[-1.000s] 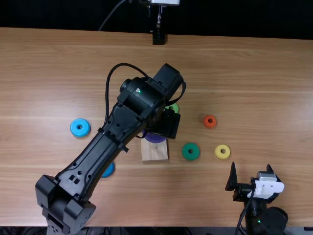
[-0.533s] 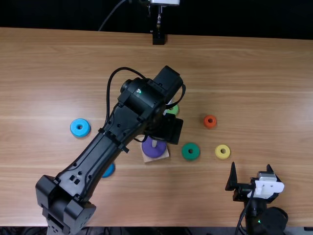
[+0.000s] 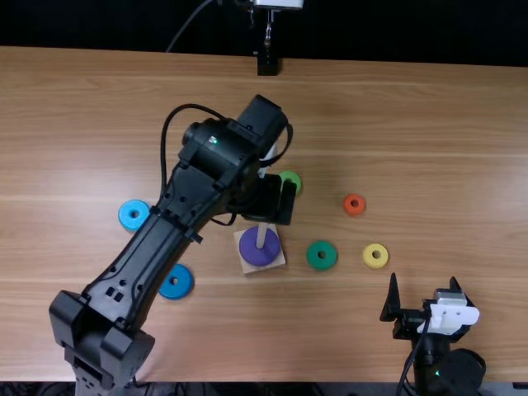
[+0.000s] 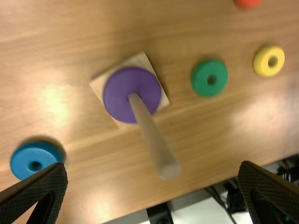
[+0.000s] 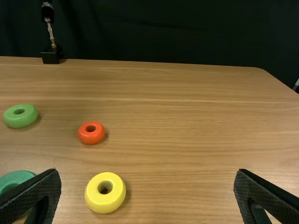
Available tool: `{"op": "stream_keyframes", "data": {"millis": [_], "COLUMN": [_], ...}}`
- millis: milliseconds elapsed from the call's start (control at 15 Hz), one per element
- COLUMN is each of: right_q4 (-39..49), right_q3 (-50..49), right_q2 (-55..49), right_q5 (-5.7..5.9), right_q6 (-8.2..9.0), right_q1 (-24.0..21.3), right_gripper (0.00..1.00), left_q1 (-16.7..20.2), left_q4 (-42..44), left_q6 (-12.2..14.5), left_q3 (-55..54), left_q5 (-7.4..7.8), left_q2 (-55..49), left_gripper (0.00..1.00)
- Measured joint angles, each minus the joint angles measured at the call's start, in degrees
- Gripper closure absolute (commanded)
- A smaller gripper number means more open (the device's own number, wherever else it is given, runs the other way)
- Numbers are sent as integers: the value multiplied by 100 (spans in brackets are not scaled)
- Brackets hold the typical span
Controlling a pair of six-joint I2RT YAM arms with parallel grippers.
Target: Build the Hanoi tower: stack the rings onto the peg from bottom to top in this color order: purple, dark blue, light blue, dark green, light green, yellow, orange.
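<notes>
Top view, clock taken from the peg (image 3: 261, 235): purple ring (image 3: 252, 256) sat around it on the wooden base (image 3: 247, 268), left gripper (image 3: 268, 205) was near 12 o'clock, right gripper (image 3: 423, 279) well off between 3 and 4, both with fingers spread apart. Light green ring (image 3: 294, 177) was at 1, orange ring (image 3: 355, 211) at 2, dark green ring (image 3: 322, 265) at 3, yellow ring (image 3: 375, 263) farther out at 3, dark blue ring (image 3: 176, 293) at 8, light blue ring (image 3: 129, 223) between 9 and 10.
</notes>
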Motion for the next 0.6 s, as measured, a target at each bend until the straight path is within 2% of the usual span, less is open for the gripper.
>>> {"op": "stream_keyframes", "data": {"millis": [133, 267, 400, 467, 600], "right_q4": [0, 2, 2, 0, 0], "right_q3": [0, 0, 0, 2, 0], "right_q2": [0, 0, 0, 0, 0], "right_q5": [0, 2, 0, 2, 2], "right_q6": [-2, -2, 0, 0, 0], "right_q1": [0, 2, 2, 0, 0], "right_gripper": [0, 0, 0, 0, 0], "left_q1": [334, 654, 1023, 1193, 1659], "left_q4": [455, 957, 1071, 1106, 1414], "left_q6": [4, 103, 273, 330, 422], "left_q3": [0, 0, 0, -57, -909], "left_q5": [17, 236, 487, 555, 625], "left_q2": [-13, -57, -299, -483, -1220], "left_gripper": [0, 0, 0, 0, 0]}}
